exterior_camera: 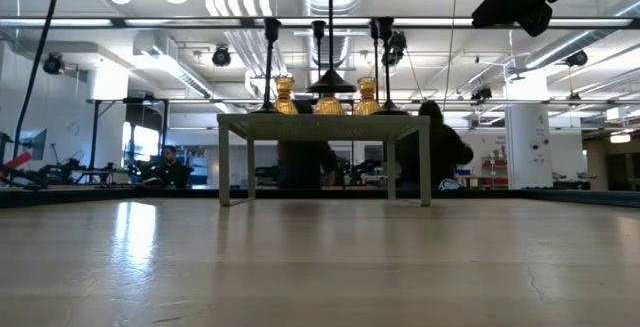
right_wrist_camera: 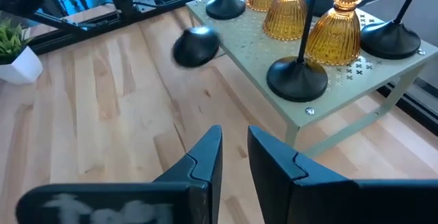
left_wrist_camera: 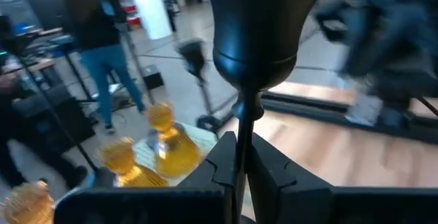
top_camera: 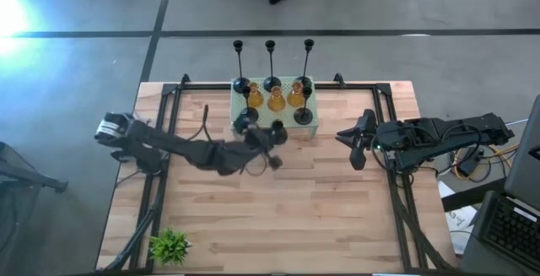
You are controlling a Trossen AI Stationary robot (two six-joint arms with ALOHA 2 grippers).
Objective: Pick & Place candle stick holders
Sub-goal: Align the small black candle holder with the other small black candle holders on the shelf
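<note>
A mint-green perforated stand (top_camera: pixel 314 129) sits at the table's far middle. On it are three tall black stem holders (top_camera: pixel 270 61), three amber glass holders (top_camera: pixel 276 100) and black dome-based holders (right_wrist_camera: pixel 296 77). My left gripper (left_wrist_camera: pixel 241 142) reaches in from the left to the stand's near side (top_camera: pixel 272 141). It is shut on one black holder with a dome base (left_wrist_camera: pixel 256 32). My right gripper (right_wrist_camera: pixel 235 138) hovers open at the right (top_camera: pixel 354 145), nothing between its fingers. My left gripper pinches the black holder's thin stem (left_wrist_camera: pixel 241 131) between its two fingers. The stem runs on past the fingertips to the dome, and the fingers lie across it. In the low view the dome (exterior_camera: pixel 330 82) hangs clear above the stand's top (exterior_camera: pixel 325 119).
A small leafy plant (top_camera: pixel 170 244) stands at the table's near left corner. Black frame rails (top_camera: pixel 164 141) run along the table's left and right sides. Bare wood lies in front of the stand. A person (left_wrist_camera: pixel 102 32) stands in the room beyond the table.
</note>
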